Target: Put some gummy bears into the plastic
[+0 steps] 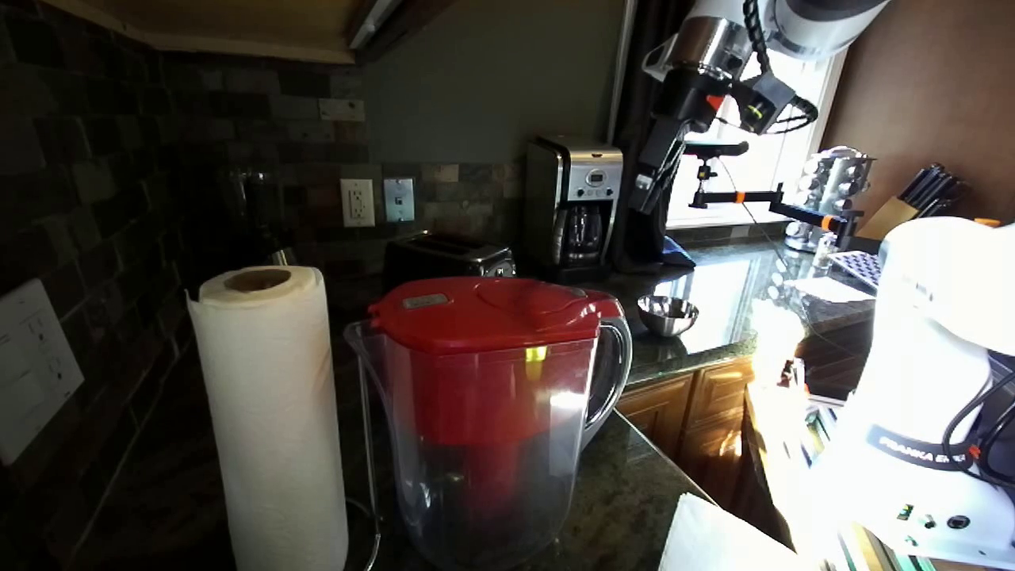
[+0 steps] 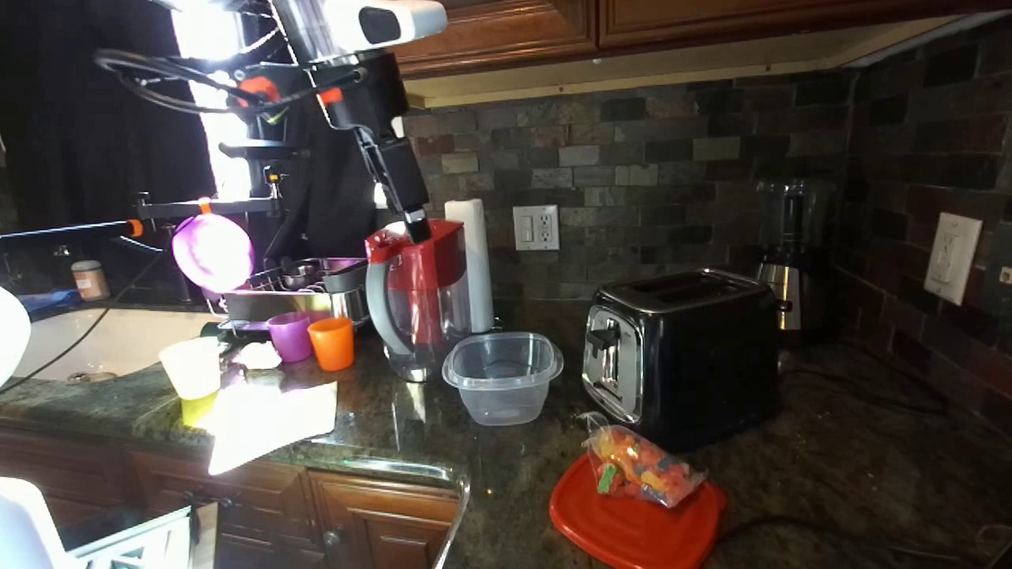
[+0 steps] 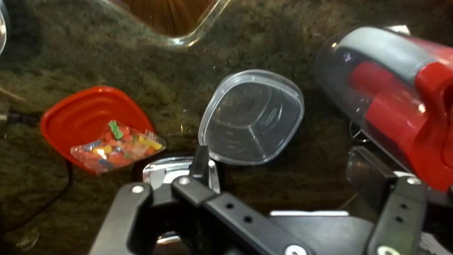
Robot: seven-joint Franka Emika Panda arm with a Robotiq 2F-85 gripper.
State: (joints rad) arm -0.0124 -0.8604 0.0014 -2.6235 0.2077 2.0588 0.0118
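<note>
Plainly apart — gummies (image 3: 120,148); container rim (image 3: 214,109)

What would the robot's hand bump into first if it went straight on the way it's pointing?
Most likely the clear plastic container, which shows just beyond the open hand in the wrist view. Depth is hard to judge, though, so the hand might brush the red-lidded pitcher first.

The white, FRANKA-lettered arm (image 1: 924,337) carries looping black cables (image 1: 756,36) and a black, pale-screwed pincer (image 3: 283,165).
</note>
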